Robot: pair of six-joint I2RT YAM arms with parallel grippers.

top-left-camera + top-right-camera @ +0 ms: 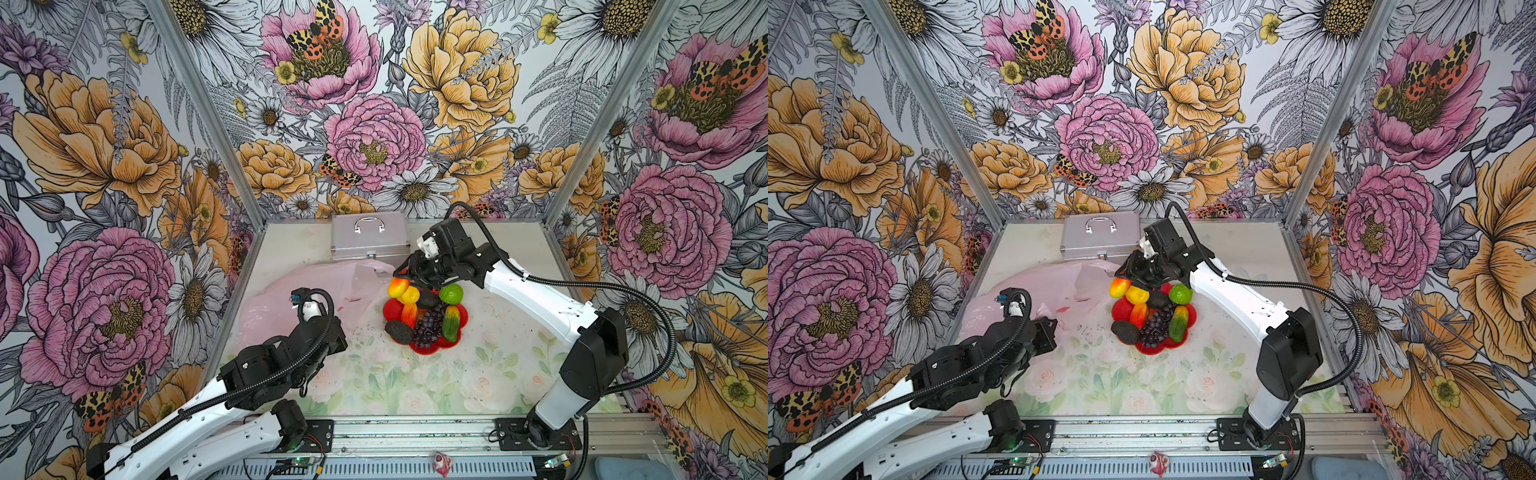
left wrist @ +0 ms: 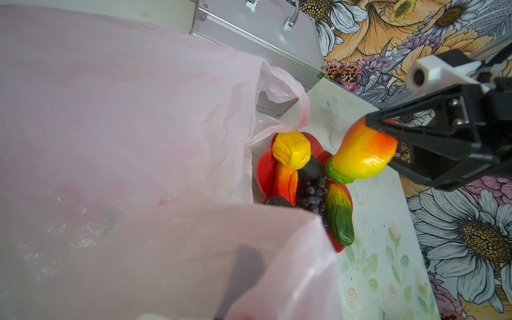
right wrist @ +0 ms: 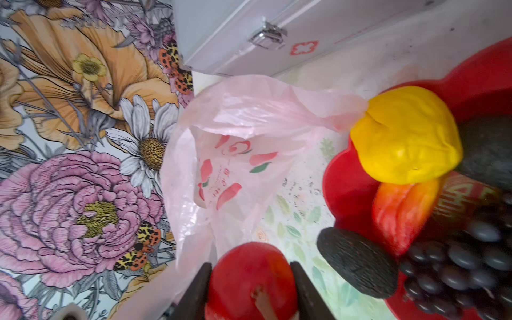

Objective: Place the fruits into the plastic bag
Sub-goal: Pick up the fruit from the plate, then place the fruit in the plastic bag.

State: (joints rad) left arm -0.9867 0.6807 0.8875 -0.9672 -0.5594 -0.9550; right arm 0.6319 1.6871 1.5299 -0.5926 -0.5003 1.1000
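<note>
One red-yellow fruit (image 1: 397, 287) is hanging clamped in the right gripper (image 1: 404, 277), just above the eleven o'clock rim of the red plate (image 1: 428, 348). Seven more are lying heaped on that plate, among them a yellow fruit (image 1: 409, 295), a round green fruit (image 1: 451, 294) and a grape bunch (image 1: 428, 328). The plastic bag (image 1: 291, 291) is sprawling at the plate's nine to ten o'clock. The left gripper (image 2: 243, 274) is pinching the bag's near edge, clenched tight.
</note>
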